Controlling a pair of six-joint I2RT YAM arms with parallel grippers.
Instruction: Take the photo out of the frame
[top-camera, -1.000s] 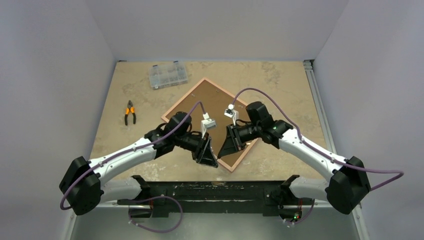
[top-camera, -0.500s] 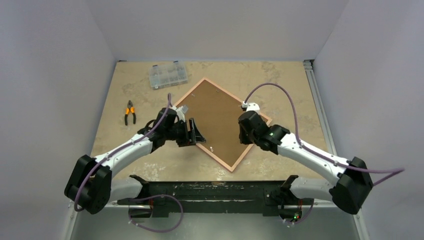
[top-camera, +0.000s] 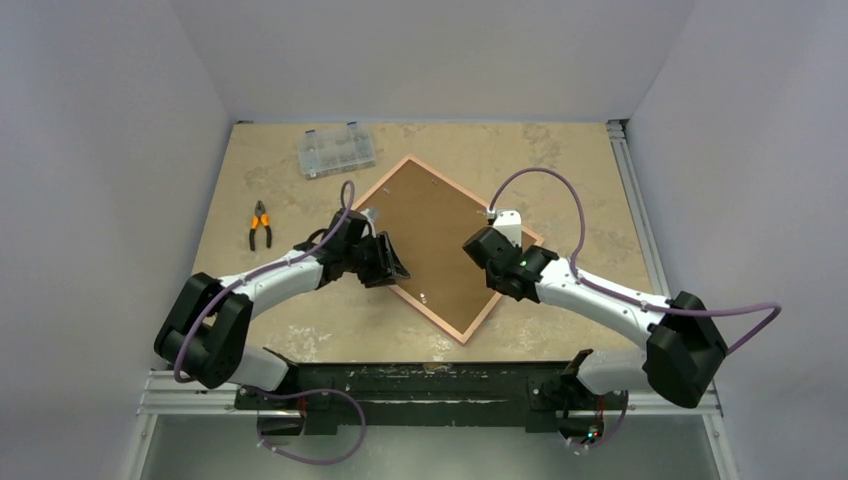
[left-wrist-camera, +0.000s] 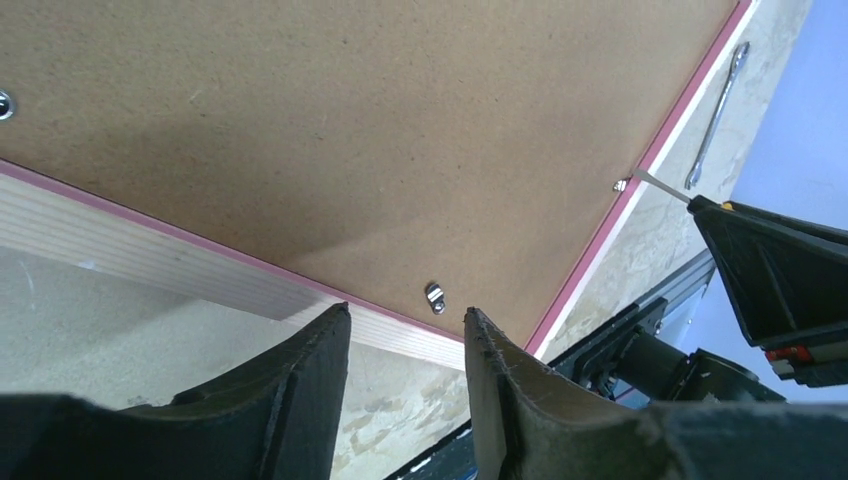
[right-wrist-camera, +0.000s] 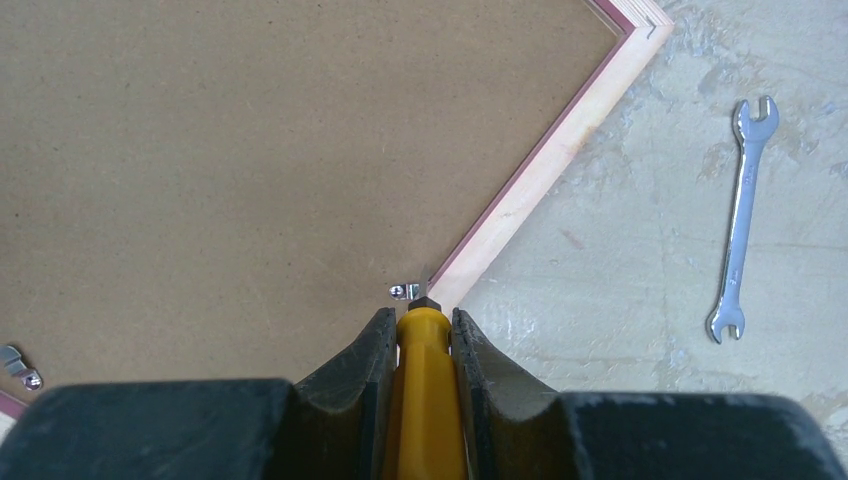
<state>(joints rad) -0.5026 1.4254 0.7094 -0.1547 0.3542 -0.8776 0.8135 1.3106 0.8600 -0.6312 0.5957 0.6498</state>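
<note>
Both grippers have swung out from the board's lower middle to opposite edges of the frame (left-wrist-camera: 150, 250), which lies face down as a diamond in the middle of the top view. All that shows of it is the brown backing board (top-camera: 430, 230) inside the pink rim. The photo is not visible and presumably sits under that board. At the diamond's right edge, the right gripper (right-wrist-camera: 418, 312) is clamped on a yellow-handled screwdriver (right-wrist-camera: 428, 400). The tool's long axis runs straight up the right wrist view, and its tip is at a small metal clip (right-wrist-camera: 405, 291) just inside the rail. I cannot tell whether the tip touches the clip. At the lower left edge, the left gripper (left-wrist-camera: 405, 315) has its jaws apart and holds nothing. Its fingers (left-wrist-camera: 300, 390) stand just outside the rail, and a second clip (left-wrist-camera: 434, 296) lies beyond the gap between them on the board. The coming move probably depends on the right arm. Its tool is already lined up with a clip, so the blade would have to turn or pry that clip off the board before the board can lift. The left jaws could steady the frame meanwhile.
</note>
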